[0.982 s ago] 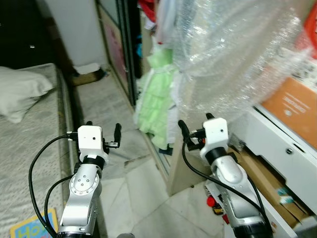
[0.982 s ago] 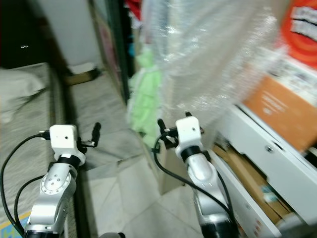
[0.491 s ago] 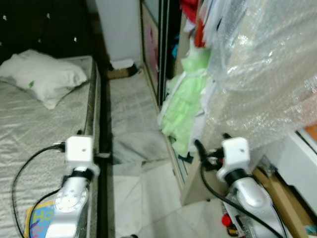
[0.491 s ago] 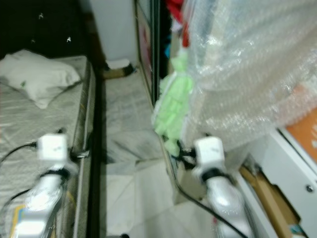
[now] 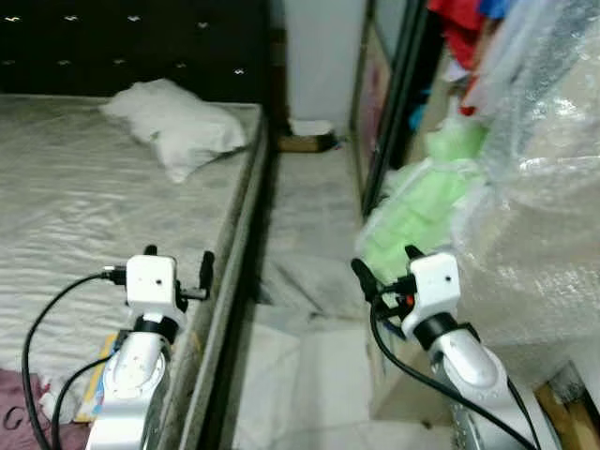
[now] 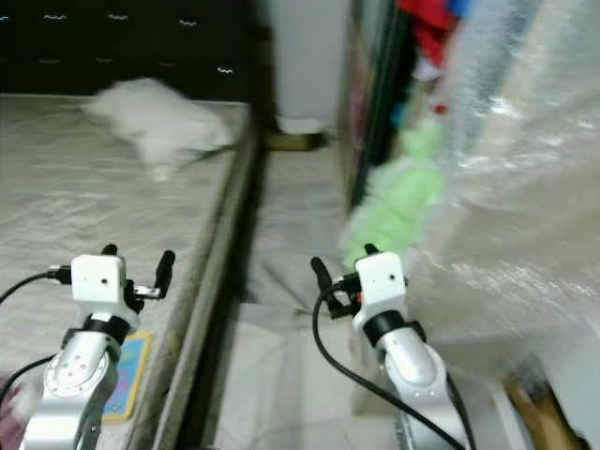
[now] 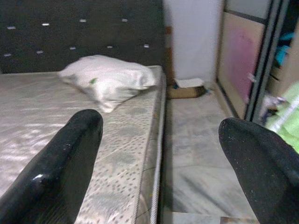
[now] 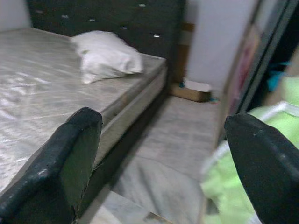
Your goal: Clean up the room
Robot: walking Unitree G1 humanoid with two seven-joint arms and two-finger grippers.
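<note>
White pillow point(image 8: 106, 57) on bed point(image 8: 42, 88), slightly blurred.

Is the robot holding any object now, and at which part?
Nothing is held: the left gripper and the right gripper are both open and empty.

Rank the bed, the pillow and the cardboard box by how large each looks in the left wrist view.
1. bed
2. pillow
3. box
The box lies farthest from the camera, so its true size is unsure.
</note>
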